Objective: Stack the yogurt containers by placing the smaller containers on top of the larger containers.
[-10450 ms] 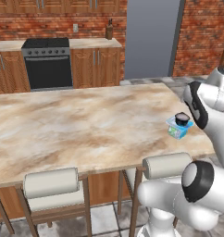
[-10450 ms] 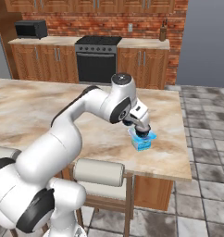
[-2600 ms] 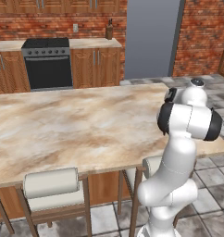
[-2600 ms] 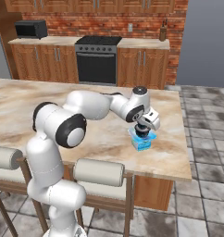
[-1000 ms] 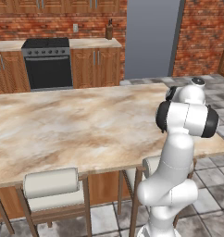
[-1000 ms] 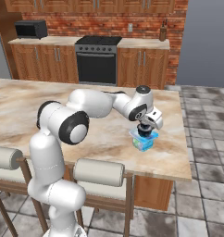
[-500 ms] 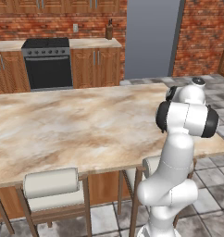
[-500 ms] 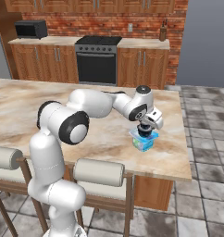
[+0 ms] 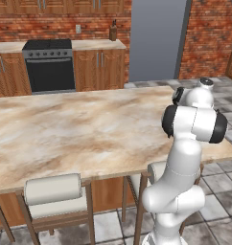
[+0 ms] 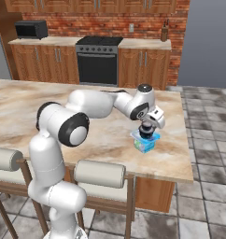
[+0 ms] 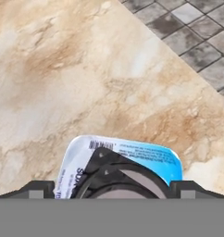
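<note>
I see the small dark cup (image 11: 118, 178) sitting between my gripper (image 10: 147, 128) tips, on top of the blue tub (image 10: 145, 141) directly below. I cannot tell whether the jaws grip the cup. My arm reaches forward, hand pointing down. Nothing has shifted since half a second ago.

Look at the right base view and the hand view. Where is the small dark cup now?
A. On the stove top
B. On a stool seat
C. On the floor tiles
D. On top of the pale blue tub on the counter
D: the small dark cup sits on the pale blue tub near the counter edge, under the gripper; the hand view shows the same stacking.
</note>
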Tool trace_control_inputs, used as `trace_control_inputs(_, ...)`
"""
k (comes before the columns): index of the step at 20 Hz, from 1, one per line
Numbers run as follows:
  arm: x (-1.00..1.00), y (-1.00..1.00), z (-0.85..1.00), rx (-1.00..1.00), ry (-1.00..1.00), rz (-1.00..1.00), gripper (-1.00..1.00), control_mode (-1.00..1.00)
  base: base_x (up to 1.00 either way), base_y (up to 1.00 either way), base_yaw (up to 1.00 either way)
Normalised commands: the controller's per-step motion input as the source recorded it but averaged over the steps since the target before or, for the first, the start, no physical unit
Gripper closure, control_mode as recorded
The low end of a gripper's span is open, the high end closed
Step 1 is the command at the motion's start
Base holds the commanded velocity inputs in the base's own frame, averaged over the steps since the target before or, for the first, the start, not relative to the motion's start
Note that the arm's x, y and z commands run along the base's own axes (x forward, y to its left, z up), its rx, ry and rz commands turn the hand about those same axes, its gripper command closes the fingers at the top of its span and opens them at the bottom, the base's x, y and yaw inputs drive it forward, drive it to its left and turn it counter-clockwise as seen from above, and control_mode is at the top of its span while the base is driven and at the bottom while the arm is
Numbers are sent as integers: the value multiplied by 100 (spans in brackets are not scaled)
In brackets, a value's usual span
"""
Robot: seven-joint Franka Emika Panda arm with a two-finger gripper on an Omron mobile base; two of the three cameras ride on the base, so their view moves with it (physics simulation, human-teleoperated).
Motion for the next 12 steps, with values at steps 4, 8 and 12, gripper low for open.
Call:
trace_control_inputs(4, 0, 0, 18, 0, 0, 0, -100, -100, 0, 0, 0)
trace_control_inputs(8, -7, 0, 24, 0, 0, 0, -100, -100, 0, 0, 0)
trace_control_inputs(12, -18, 0, 33, 0, 0, 0, -100, -100, 0, 0, 0)
